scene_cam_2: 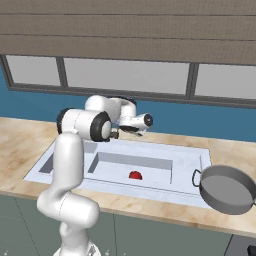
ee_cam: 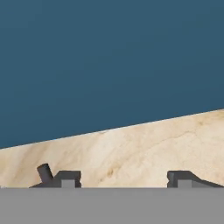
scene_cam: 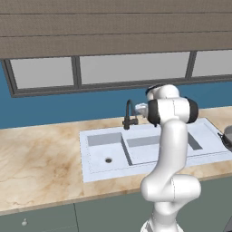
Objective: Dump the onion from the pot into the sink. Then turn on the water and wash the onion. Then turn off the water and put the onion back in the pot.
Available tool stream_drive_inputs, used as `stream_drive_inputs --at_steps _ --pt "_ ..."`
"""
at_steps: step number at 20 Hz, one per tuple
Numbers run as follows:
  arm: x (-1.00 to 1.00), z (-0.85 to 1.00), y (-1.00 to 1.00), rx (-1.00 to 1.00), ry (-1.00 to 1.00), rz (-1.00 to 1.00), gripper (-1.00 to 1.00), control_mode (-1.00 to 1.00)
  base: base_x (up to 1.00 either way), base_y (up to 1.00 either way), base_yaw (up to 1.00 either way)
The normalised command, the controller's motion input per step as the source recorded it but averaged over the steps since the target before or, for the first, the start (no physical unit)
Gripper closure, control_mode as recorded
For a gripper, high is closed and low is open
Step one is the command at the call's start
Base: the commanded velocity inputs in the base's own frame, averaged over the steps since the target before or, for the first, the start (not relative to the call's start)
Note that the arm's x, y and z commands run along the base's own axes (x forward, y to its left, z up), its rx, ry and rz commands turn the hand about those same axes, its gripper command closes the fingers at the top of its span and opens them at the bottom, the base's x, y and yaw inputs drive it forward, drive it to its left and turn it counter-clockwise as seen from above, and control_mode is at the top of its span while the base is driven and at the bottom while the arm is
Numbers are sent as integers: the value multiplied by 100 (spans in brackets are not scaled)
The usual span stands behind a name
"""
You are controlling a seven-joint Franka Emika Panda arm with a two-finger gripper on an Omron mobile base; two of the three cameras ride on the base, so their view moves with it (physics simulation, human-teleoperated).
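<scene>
Claw (ee_cam: 118, 178): my two dark fingertips (ee_cam: 65, 178) are standing well apart in the hand view, with bare counter showing between them; I am gripping nothing.
Where my hand is pointing: it is looking along the marble counter (ee_cam: 144, 148) toward the blue wall (ee_cam: 109, 61) behind the sink.
Arm: I am reaching forward over the back of the sink, my wrist hanging just beside the faucet in both base views.
Faucet (scene_cam: 130, 114): a dark gooseneck, standing at the far edge of the sink above the divider between the basins; I cannot tell whether my hand is touching it.
Onion (scene_cam_2: 135, 175): a small red bulb, sitting on the floor of the right basin, toward its near wall.
Sink (scene_cam_2: 185, 155): a white double basin set into the counter; the small left basin is showing a dark round drain (scene_cam: 108, 160).
Pot (scene_cam_2: 227, 189): a round grey pot with a pale rim, sitting on the counter just right of the sink, its loop handle reaching over the sink's right edge; its inside is looking bare.
Window (scene_cam: 131, 68): a long grey-framed window is running along the wall above the blue strip.
</scene>
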Motion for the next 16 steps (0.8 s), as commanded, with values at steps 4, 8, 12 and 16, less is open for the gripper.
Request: stream_drive_inputs --at_steps 4,8,12,16 --pt "-61 65 -62 -14 -8 -6 -100 -100 0 0 0" --pt "-90 60 -66 -15 -6 -4 -100 -100 0 0 0" --pt "-100 80 -48 -14 -3 -2 -100 -100 0 0 0" --pt "-100 100 -28 -8 0 -3 -100 -100 0 0 0"
